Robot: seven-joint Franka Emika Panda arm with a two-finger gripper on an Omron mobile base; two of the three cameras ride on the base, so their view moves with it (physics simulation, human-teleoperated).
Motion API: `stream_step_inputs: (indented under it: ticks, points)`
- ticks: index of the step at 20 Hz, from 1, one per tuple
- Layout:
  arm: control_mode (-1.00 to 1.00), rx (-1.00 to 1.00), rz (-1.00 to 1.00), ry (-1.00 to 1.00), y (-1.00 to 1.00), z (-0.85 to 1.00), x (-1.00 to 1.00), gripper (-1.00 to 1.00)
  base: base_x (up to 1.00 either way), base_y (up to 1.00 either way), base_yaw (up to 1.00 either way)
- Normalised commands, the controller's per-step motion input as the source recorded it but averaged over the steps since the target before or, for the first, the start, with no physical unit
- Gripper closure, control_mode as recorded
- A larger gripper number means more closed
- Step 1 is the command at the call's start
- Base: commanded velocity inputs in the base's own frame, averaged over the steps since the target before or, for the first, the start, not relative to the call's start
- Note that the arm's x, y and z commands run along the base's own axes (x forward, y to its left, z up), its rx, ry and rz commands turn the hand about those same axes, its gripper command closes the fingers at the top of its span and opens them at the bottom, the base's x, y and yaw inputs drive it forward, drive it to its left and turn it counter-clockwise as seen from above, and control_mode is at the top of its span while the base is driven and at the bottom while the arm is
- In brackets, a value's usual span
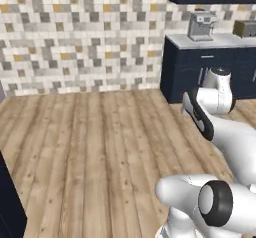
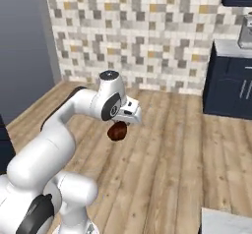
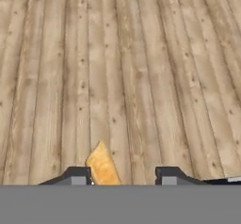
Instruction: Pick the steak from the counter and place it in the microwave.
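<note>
The steak (image 2: pixel 117 131), a small dark reddish-brown lump, hangs under my hand above the wooden floor, and my gripper (image 2: pixel 119 125) is shut on it. In the hand view a tan-orange edge of the steak (image 3: pixel 102 166) shows between the fingertips, close to the left one, with floor planks beyond my gripper (image 3: pixel 123 176). A white-grey corner of the counter (image 2: pixel 225 222) shows at the lower right of the right base view. The microwave is out of view.
A dark-blue cabinet run (image 1: pixel 205 72) with a coffee machine (image 1: pixel 202 25) and a toaster (image 1: pixel 245 28) stands at the back right against the mosaic tile wall (image 1: pixel 80 37). Open wooden floor (image 1: pixel 100 147) lies ahead. A grey wall (image 2: pixel 22 46) stands on the left.
</note>
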Motion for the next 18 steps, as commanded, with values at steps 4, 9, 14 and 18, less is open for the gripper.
stream_step_inputs:
  ticks: [4,9,14,18]
  points:
    - [1.0,0.0,0.0,0.0,0.0,0.0,0.0,1.0,-0.12,0.04,1.0]
    - [1.0,0.0,0.0,0.0,0.0,0.0,0.0,1.0,-0.12,0.18,1.0]
    - [1.0,0.0,0.0,0.0,0.0,0.0,0.0,1.0,-0.09,0.32,0.99]
    - [1.0,0.0,0.0,0.0,0.0,0.0,0.0,1.0,0.0,0.81,0.86]
